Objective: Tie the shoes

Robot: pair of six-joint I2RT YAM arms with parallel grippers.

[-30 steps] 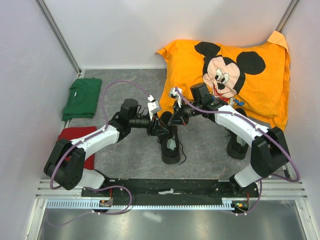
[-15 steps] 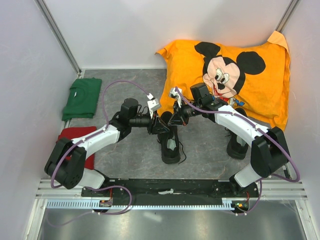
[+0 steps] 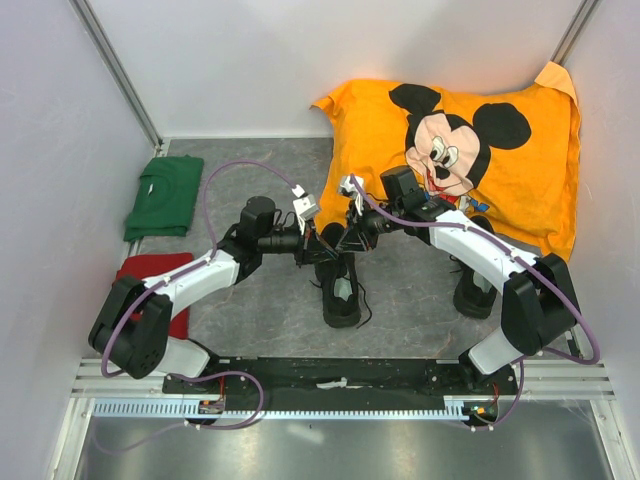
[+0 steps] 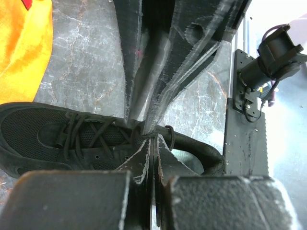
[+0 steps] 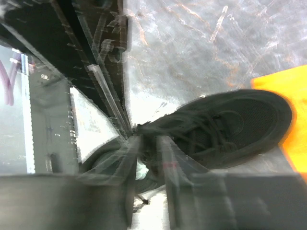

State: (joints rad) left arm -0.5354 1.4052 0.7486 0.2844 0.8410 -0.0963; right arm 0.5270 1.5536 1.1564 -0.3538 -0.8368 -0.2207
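**Centre shoe: lace taken at the throat**

The centre shoe [image 3: 340, 292] lies on the grey table [image 3: 260, 300] between the two arms, toe pointing away from their bases. The second shoe [image 3: 472, 292] stands well apart to the right, partly hidden by the right arm and next to the orange cushion [image 3: 500, 170]. The left gripper [image 4: 152, 136] has its jaws pressed together on a strand of lace [image 4: 139, 130] just above the eyelets. The right gripper [image 3: 347, 240] hovers just beside it; its jaws are slightly open, but its wrist view is smeared, so whether they are still moving cannot be told. To do this step well, hold the pinch firm and draw the strand low and sideways so the shoe neither lifts nor slides. The right gripper should take a free strand, not the crossed lacing.
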